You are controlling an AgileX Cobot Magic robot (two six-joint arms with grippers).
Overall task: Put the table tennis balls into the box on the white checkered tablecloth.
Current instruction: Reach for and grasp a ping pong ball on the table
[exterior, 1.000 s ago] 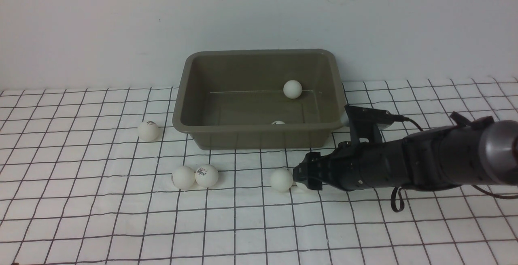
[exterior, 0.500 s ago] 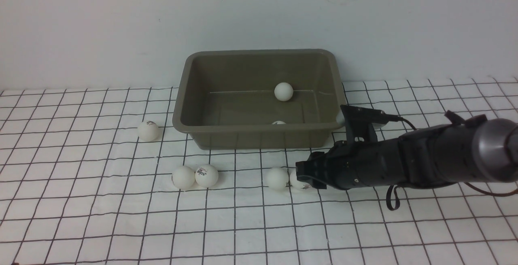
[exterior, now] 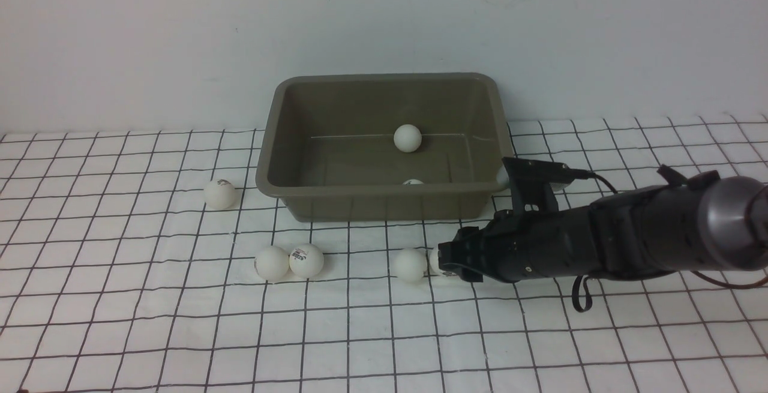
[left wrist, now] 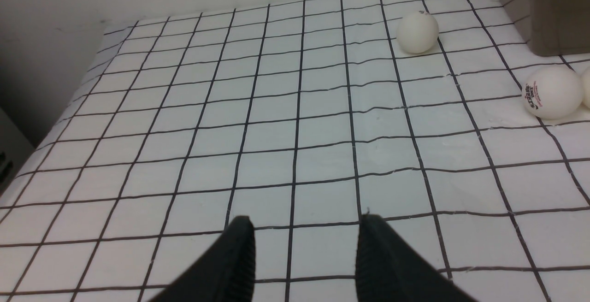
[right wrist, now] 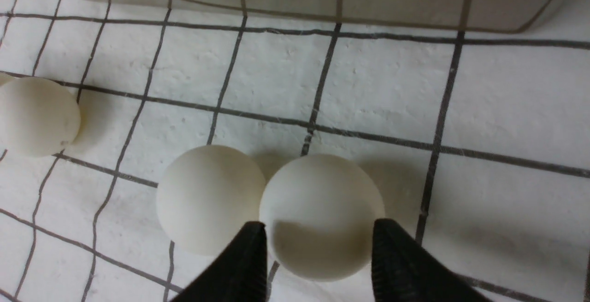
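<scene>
"Clearance round the right pincer (right wrist: 320, 223), how did it look?"

"Tight on its left. The jaws were part open against a ball (right wrist: 321, 200), a fingertip against each flank, low over the white checkered tablecloth (exterior: 150, 333). The neighbour ball (right wrist: 209, 198) touched that ball on its left, right beside one fingertip."

"And the box (exterior: 384, 204)?"

"It sat on the cloth at the far side, back rim near the wall (exterior: 384, 21), near wall just beyond the pincer. Two balls lay inside: the rear ball (exterior: 407, 138) and the half-hidden ball (exterior: 412, 182) behind the near rim."

"Open room elsewhere?"

"A wide stretch of cloth lay on the near side. The paired balls (exterior: 306, 260) touched each other further left. The lone ball (exterior: 219, 194) stood near the box's left corner, apart from it. The left pincer (left wrist: 306, 221) hung over open squares, jaws parted with nothing between them. The cloth's edge showed to one side, away from the box."
</scene>
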